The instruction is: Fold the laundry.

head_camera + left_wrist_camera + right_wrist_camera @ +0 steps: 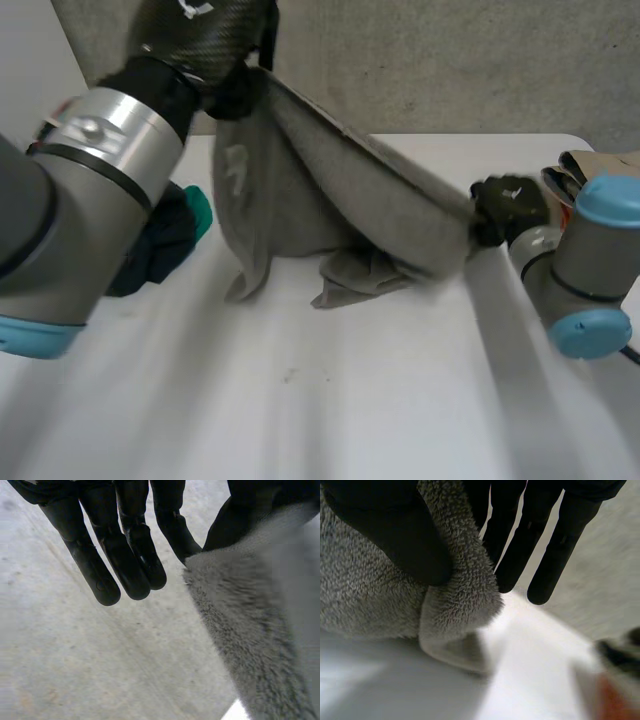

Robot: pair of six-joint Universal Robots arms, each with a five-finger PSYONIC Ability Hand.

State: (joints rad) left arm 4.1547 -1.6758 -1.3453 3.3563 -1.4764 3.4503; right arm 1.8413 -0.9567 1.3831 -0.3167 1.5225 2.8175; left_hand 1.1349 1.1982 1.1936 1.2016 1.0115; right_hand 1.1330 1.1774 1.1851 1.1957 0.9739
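I am holding the grey towel [340, 200] up off the white table [330, 400], stretched between my two hands.

My left hand [235, 92] is gripping one upper corner and is raised high. In the left wrist view my thumb [240, 510] is pinching the towel's edge against the nearest finger. My other fingers [125, 555] are hanging straight and loose beside it, touching no cloth.

My right hand [508, 205] is gripping the other upper corner, lower than the left. The top edge is therefore sloping from my left fingers down to my right ones. In the right wrist view my thumb [405, 540] is pressing a rolled fold of towel against the fingers behind it, clamping it there. The rest of my fingers [555, 545] are reaching straight out past the fold, clear of the cloth.

Below my fingers the towel is sagging in a deep drape. Its lower part is bunching on the table, under and between the two hands.

A dark teal cloth [170, 235] is lying on the table beside my left arm [90, 170], close to the hanging side of the towel. I cannot tell whether the two are touching.
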